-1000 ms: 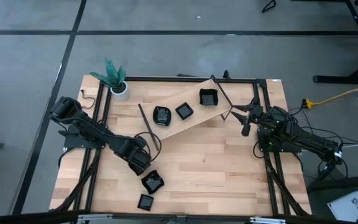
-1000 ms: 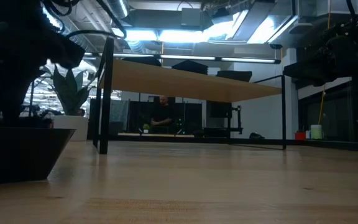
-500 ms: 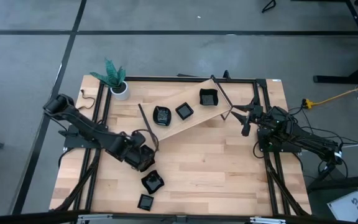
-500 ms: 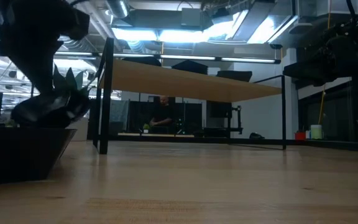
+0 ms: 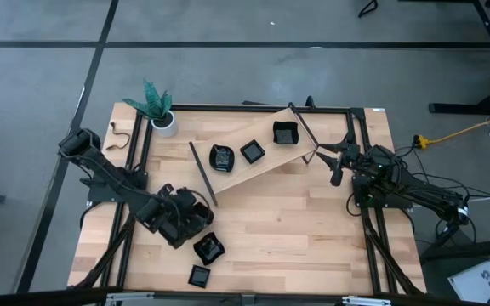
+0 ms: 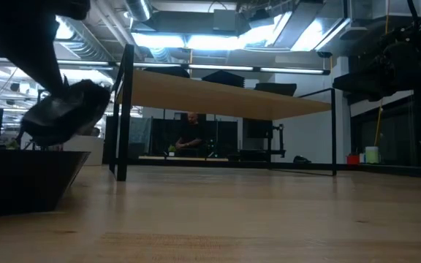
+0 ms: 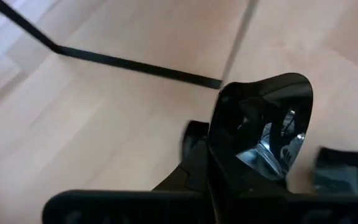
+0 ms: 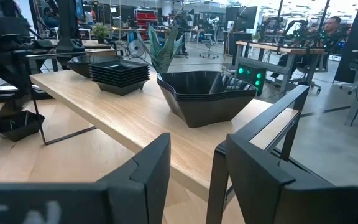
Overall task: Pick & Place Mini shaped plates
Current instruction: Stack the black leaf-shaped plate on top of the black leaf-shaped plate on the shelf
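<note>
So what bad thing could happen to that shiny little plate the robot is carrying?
The left gripper is shut on a mini plate, pinching only its edge, so the plate could tilt and slip out. Two more plates lie on the table just below it; a dropped plate might land on them and chip. The raised wooden shelf already holds stacks, so placing another there may knock them.

One camera looks straight down on the table (image 5: 313, 229); another sits level at its surface; both wrist cameras look closely past their fingers.
</note>
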Robot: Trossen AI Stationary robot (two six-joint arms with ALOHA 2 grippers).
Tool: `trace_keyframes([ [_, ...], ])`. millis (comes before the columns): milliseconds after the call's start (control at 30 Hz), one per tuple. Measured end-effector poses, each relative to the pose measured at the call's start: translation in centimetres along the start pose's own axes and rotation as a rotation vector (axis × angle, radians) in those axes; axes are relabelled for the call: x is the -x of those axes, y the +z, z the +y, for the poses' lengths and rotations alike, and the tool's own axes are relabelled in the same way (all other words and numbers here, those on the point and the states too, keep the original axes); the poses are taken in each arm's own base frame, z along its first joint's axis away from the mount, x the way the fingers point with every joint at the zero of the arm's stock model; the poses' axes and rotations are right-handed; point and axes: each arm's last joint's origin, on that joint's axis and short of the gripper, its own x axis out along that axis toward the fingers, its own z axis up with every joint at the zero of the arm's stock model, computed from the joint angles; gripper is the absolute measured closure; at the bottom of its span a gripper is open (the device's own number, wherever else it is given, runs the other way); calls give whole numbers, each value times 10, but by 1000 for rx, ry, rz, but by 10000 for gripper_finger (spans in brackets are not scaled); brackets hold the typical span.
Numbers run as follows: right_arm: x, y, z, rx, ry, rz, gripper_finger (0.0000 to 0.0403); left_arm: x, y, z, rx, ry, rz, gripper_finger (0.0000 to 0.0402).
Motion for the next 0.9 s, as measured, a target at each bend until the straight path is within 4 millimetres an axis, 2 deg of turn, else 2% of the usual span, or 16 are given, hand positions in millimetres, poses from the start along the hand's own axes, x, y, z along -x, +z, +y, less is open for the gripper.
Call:
trace_keyframes([
  [200, 0, 0, 0, 0, 1, 0, 249, 12, -5, -7, 5, -94, -68, 399],
  [433, 0, 0, 0, 0, 1, 0, 249, 36, 0, -7, 20, -221, -236, 399],
  [667, 0, 0, 0, 0, 1, 0, 249, 54, 15, 1, 45, -254, -421, 399],
  [900, 0, 0, 0, 0, 1, 0, 249, 67, 39, 22, 120, -181, -616, 399],
])
